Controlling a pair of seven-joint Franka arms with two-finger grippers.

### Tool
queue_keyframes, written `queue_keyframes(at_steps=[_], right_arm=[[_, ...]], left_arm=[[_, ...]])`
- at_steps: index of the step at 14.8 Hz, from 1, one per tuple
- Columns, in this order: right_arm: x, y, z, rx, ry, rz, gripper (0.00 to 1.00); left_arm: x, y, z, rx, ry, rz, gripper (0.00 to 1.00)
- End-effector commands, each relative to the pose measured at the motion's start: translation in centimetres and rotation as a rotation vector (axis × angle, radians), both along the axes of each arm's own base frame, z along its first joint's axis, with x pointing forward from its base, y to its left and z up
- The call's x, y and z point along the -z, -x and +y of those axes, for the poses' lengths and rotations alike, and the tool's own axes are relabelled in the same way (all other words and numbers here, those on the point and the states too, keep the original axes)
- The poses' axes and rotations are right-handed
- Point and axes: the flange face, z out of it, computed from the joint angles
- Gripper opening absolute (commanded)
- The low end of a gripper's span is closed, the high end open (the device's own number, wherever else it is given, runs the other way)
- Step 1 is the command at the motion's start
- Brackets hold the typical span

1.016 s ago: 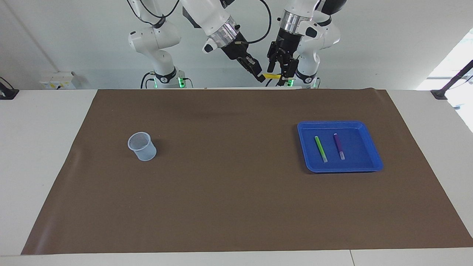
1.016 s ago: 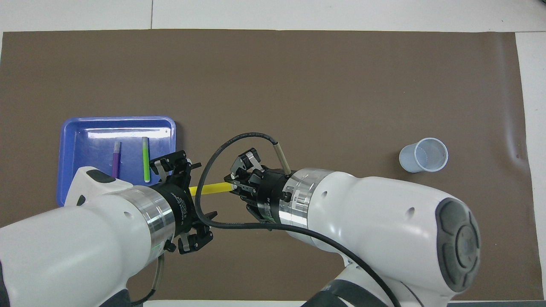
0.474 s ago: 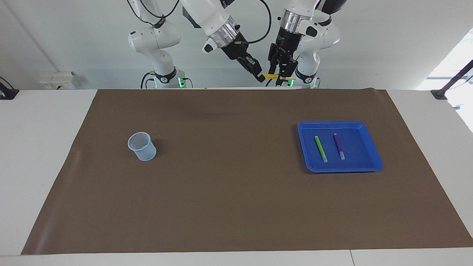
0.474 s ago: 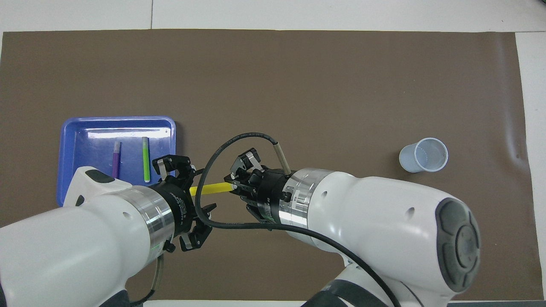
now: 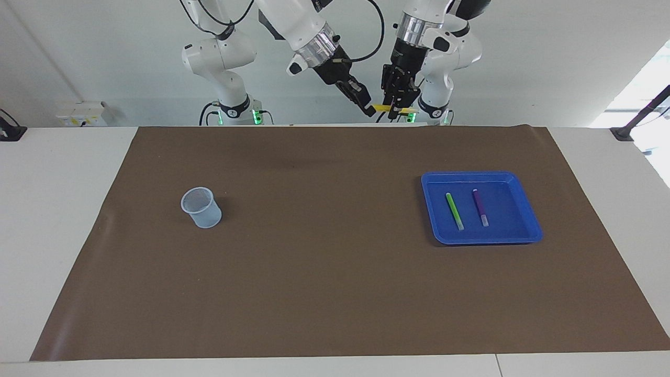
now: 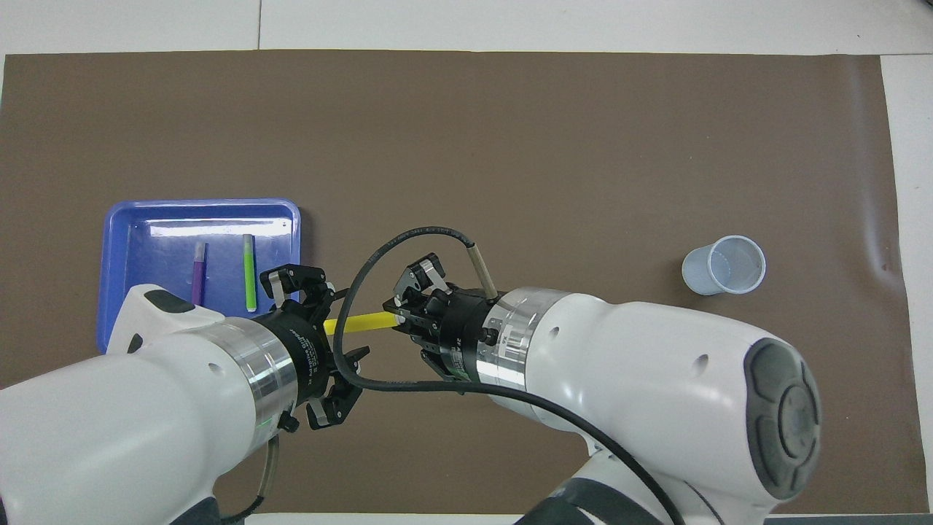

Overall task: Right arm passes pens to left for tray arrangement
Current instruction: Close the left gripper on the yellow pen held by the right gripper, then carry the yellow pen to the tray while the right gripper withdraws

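High above the robots' edge of the brown mat [image 5: 335, 246], a yellow marker pen [image 5: 386, 108] is held level between two grippers in the facing view. The right gripper [image 5: 369, 110] is seen clenched on one end of the pen, while the left gripper [image 5: 394, 111] is held around the other end, its fingers still closing toward the barrel. A blue tray [image 5: 528, 217] is set on the mat toward the left arm's end of the table, and a green pen [image 5: 454, 210] and a purple pen [image 5: 480, 207] are laid side by side inside it, apart from each other. A translucent pale-blue cup [image 5: 201, 207] is stood upright toward the right arm's end, well apart from the tray.

From overhead, the yellow marker pen [image 6: 357, 323] is shown spanning the gap between the left gripper [image 6: 326, 327] and the right gripper [image 6: 397, 318], over bare mat [image 6: 510, 146] just beside the tray's corner. The pen's pale end is pinched at the right gripper's tips. The blue tray [image 6: 116, 219] is partly covered by the left arm, with the green pen [image 6: 249, 271] and the purple pen [image 6: 198, 271] lying parallel within. The cup [image 6: 724, 265] is seen open-mouthed, nothing visible inside.
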Motion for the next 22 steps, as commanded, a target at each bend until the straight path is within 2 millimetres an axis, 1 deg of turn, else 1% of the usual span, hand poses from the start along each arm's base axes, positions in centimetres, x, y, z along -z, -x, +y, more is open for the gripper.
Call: queue_keyframes(at_steps=[1, 7, 8, 9, 10, 11, 13, 14, 16, 17, 19, 20, 21, 22], right_arm=[[-0.2, 0.0, 0.2, -0.003, -0.006, 0.004, 0.0], [-0.1, -0.1, 0.0, -0.006, -0.003, 0.002, 0.0], [-0.1, -0.2, -0.1, -0.012, 0.0, -0.005, 0.4], [-0.1, -0.3, -0.2, -0.013, 0.002, -0.008, 0.83], [0.0, -0.6, -0.5, -0.008, 0.004, -0.009, 1.0], [0.0, -0.9, -0.9, -0.004, 0.01, -0.016, 1.0], [0.3, -1.7, -1.9, -0.048, 0.089, -0.08, 1.0], [0.6, -2.2, -2.9, -0.066, 0.125, -0.097, 1.0], [1.2, -3.3, -5.3, -0.144, 0.19, -0.121, 1.0], [1.7, -3.9, -6.7, -0.193, 0.217, -0.134, 1.0], [2.4, -4.8, -9.9, -0.271, 0.261, -0.151, 1.0], [3.0, -5.4, -11.5, -0.304, 0.279, -0.172, 1.0], [3.3, -6.2, -13.5, -0.319, 0.298, -0.193, 1.0], [3.6, -7.0, -15.3, -0.32, 0.328, -0.205, 1.0]], left_arm=[[-0.4, 0.2, 0.6, -0.001, -0.019, -0.006, 0.0], [-0.5, 0.1, 0.8, -0.004, -0.045, -0.026, 0.0], [-0.5, 0.1, 0.8, -0.005, -0.045, -0.026, 0.0], [-0.4, 0.1, 0.9, -0.006, -0.046, -0.024, 0.0], [-0.5, 0.1, 0.9, -0.007, -0.045, -0.026, 0.0], [-0.5, 0.1, 0.9, -0.007, -0.045, -0.026, 0.0], [-0.5, -0.1, 1.0, -0.006, -0.044, -0.028, 0.0], [-0.4, -0.1, 1.1, 0.0, -0.046, -0.026, 0.0], [-0.3, -1.2, 2.6, 0.056, -0.069, -0.042, 0.0], [-0.1, -2.0, 3.7, 0.104, -0.085, -0.05, 0.0], [0.2, -3.6, 7.0, 0.236, -0.111, -0.06, 0.0], [0.8, -4.6, 8.8, 0.3, -0.108, -0.047, 0.0], [1.3, -5.6, 11.0, 0.404, -0.106, -0.036, 0.0], [1.8, -5.9, 12.2, 0.501, -0.111, -0.031, 0.0]])
